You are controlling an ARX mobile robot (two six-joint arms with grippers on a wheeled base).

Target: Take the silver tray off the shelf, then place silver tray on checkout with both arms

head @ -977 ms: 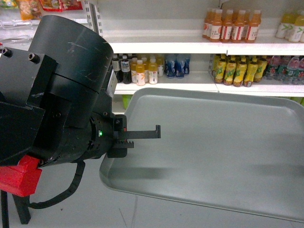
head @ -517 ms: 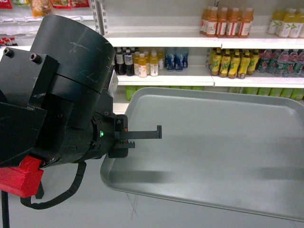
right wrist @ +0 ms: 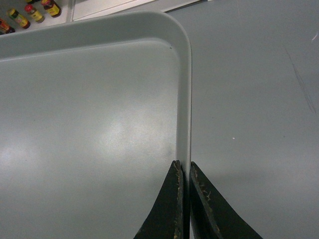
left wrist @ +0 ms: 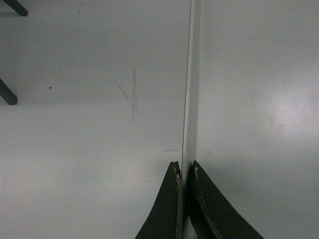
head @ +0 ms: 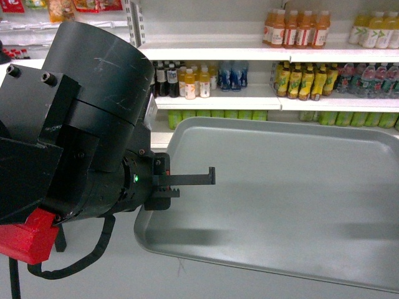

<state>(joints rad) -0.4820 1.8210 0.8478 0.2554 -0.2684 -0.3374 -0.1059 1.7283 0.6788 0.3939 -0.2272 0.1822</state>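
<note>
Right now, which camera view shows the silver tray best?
The head view: the silver tray fills most of it, with two rounded corners and the left end effector shut on its left rim. The right wrist view shows one corner with the right end effector on the rim. The left wrist view shows a rim strip and a wide part of the tray's inside.

A big black arm (head: 81,124) is seen in the head view. It is made of a round drum shape with pale scratches, joined to boxy black blocks. Two small screws are set in the top of one block. A bright red plastic part (head: 28,237) is fixed low down. A black cable (head: 81,258) is looped under it. A tiny green light is lit near the front. A small black toothed gripper (head: 190,180) is fitted there. In both wrist views, two dark pointed fingers (left wrist: 169,209) with scuffed pale edges are shown.
</note>
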